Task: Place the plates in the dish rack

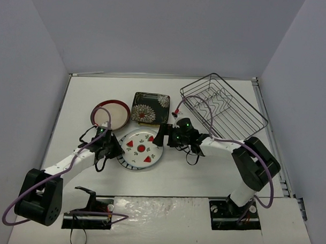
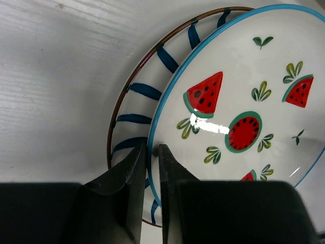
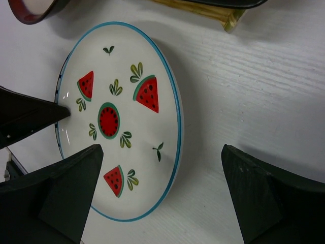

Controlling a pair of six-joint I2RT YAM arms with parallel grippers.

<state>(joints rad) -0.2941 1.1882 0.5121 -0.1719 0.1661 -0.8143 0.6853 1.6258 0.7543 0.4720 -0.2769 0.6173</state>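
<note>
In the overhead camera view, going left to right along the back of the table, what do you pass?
red-rimmed cream round plate → black floral square plate → dark metal wire dish rack

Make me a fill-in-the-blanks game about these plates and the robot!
The left tool pinches the blue-rimmed plate painted with ____ slices.
The right tool is ____.
The dish rack is ____.
The black floral plate is ____ shaped.
Missing words: watermelon; open; empty; square.
</note>
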